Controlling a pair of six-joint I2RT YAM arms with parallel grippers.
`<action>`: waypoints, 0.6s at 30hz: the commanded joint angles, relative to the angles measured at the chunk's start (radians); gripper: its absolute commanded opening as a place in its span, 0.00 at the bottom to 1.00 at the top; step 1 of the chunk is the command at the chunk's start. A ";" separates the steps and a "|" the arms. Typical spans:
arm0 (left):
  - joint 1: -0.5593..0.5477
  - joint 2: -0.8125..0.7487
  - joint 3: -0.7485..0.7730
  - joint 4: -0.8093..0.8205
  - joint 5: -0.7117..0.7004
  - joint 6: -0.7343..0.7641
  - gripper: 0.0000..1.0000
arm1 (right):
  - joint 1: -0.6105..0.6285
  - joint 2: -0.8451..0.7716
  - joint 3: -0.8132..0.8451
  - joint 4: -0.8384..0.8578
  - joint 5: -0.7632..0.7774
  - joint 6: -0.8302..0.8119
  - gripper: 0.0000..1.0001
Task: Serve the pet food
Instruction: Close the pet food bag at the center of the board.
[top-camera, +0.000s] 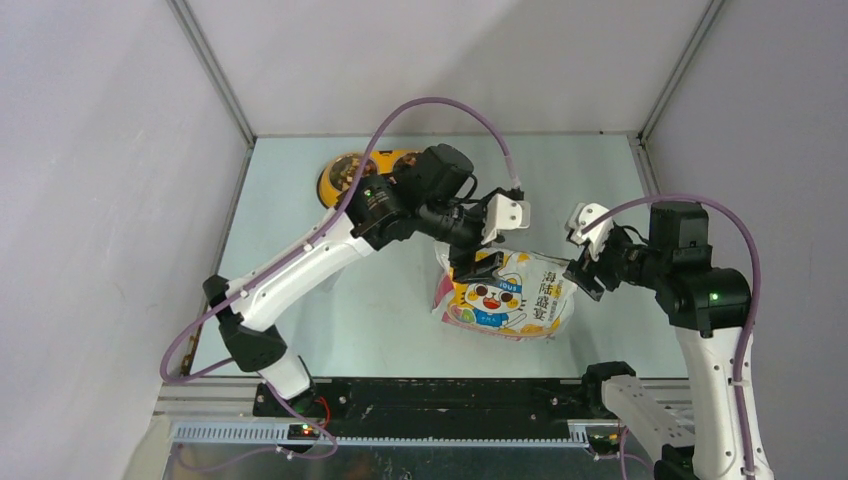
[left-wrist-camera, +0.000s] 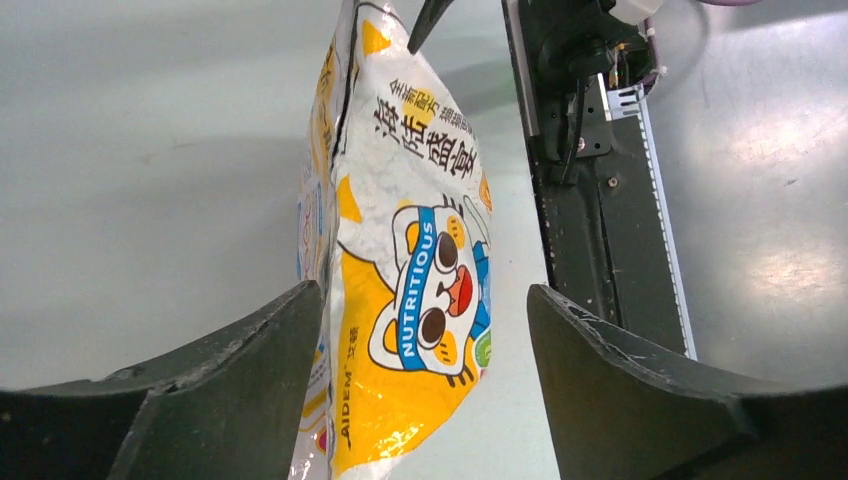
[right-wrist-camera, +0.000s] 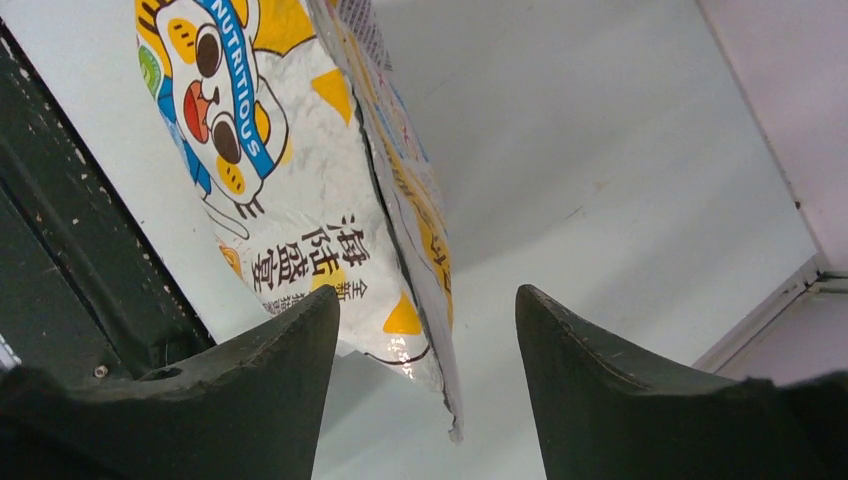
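Note:
The glossy yellow-white pet food bag (top-camera: 505, 300) with a cartoon cat stands on the table between both arms. My left gripper (top-camera: 478, 265) is at its left top corner. In the left wrist view this gripper (left-wrist-camera: 422, 292) is open, the bag (left-wrist-camera: 400, 280) sits between the jaws near the left finger (left-wrist-camera: 230, 390), and nothing pinches it. My right gripper (top-camera: 583, 270) is at the bag's right end, also open (right-wrist-camera: 425, 293), with the bag's torn corner (right-wrist-camera: 440, 380) in the gap. Brown pet food (top-camera: 345, 172) shows in the yellow feeder's bowl.
The yellow double-bowl feeder (top-camera: 330, 185) sits at the back left, half hidden by my left arm. The black base rail (top-camera: 440, 395) runs along the near edge. Grey walls enclose the table on three sides.

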 joint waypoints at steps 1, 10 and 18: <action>-0.029 0.033 0.050 0.009 -0.053 0.049 0.83 | -0.013 -0.020 0.014 -0.024 -0.008 -0.054 0.68; -0.047 0.128 0.079 0.087 -0.126 0.104 0.80 | -0.036 -0.038 -0.039 0.022 -0.037 -0.096 0.59; -0.056 0.180 0.091 0.102 -0.105 0.100 0.52 | -0.039 -0.055 -0.093 -0.002 -0.164 -0.160 0.50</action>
